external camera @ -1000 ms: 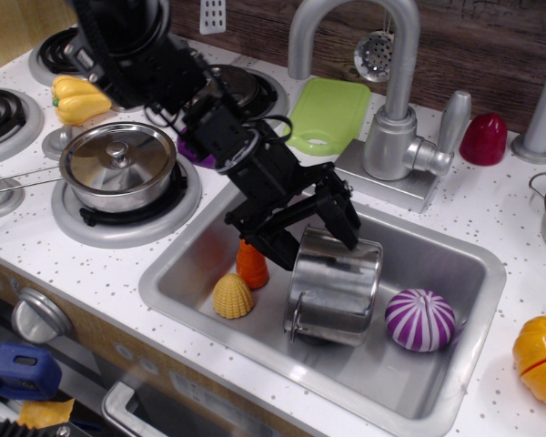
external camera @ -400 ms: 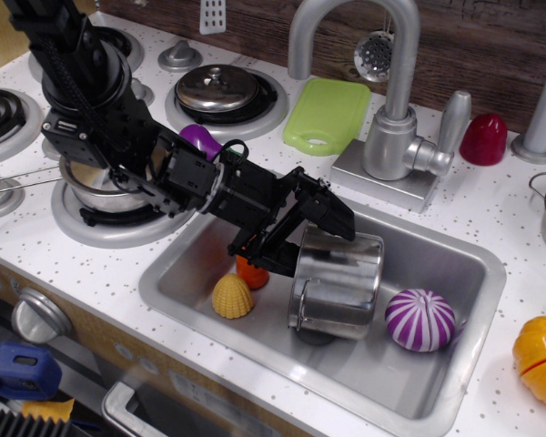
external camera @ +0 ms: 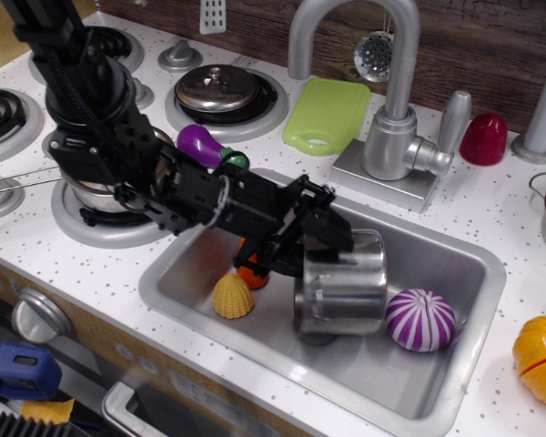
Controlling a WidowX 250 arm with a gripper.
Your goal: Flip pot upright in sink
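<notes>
The shiny steel pot [external camera: 343, 291] lies on its side in the middle of the sink [external camera: 455, 273]. My black gripper [external camera: 326, 235] reaches in from the left and is open at the pot's upper rim, with one finger over the near side and the rest hidden behind the arm. The arm stretches across from the stove area.
In the sink lie a yellow toy vegetable [external camera: 232, 296], an orange one [external camera: 251, 271] and a purple-striped one [external camera: 420, 320]. A lidded pot [external camera: 91, 187] sits on the near burner. The faucet [external camera: 393, 109], a green cutting board [external camera: 328, 114] and a purple eggplant [external camera: 203, 143] stand behind.
The pot has turned a little and still lies on its side. My arm has lowered and swung to reach in from the left, still open at the rim.
</notes>
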